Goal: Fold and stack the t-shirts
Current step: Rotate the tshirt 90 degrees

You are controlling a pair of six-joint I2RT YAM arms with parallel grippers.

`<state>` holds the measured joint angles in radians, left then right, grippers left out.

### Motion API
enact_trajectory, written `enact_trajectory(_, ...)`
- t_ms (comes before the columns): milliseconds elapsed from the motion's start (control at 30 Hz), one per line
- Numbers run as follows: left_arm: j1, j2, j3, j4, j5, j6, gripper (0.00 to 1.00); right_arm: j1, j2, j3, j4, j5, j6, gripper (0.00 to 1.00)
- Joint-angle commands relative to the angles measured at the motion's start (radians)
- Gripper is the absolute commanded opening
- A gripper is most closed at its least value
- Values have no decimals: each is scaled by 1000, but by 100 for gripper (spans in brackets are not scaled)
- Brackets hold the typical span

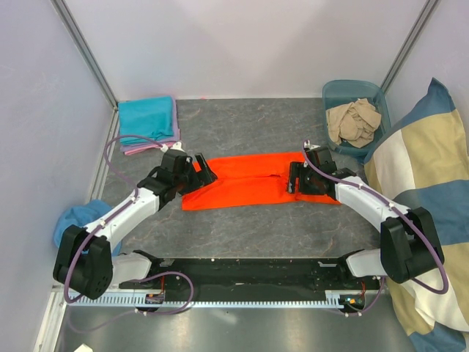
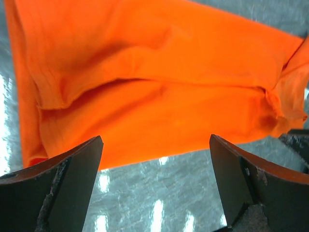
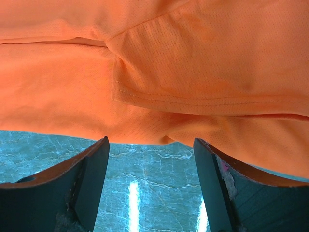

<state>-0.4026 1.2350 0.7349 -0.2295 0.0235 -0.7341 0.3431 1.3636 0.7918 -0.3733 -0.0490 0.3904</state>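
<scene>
An orange t-shirt (image 1: 249, 180) lies folded into a long band across the middle of the table. My left gripper (image 1: 204, 173) stands open at the band's left end. In the left wrist view the orange t-shirt (image 2: 154, 82) spreads just past the left gripper (image 2: 155, 141), with only table between the jaws. My right gripper (image 1: 294, 180) stands open at the band's right end. The right wrist view has the orange t-shirt's (image 3: 159, 72) hem just beyond the right gripper (image 3: 151, 141), and nothing is held. A folded teal t-shirt (image 1: 146, 116) rests on a pink-lilac one (image 1: 151, 148) at the back left.
A blue bin (image 1: 334, 92) at the back right holds a crumpled beige t-shirt (image 1: 354, 121). A big blue-and-beige cushion (image 1: 425, 169) leans along the right side. Blue cloth (image 1: 73, 220) lies beside the left arm. Walls close in the left, back and right.
</scene>
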Motion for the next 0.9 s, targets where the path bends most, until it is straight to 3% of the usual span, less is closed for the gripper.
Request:
enact_trajectory(0,-13,-17,-32,38,29,-50,100,0,9,0,31,-11,18,79)
enact_trajectory(367,-22,57,-91,96,-72,-18,100,0,15,-8,36,-12,21,79)
enact_trajectory(867,24,153,-58,119,-165,27,100,0,0,-25,17,0,10,79)
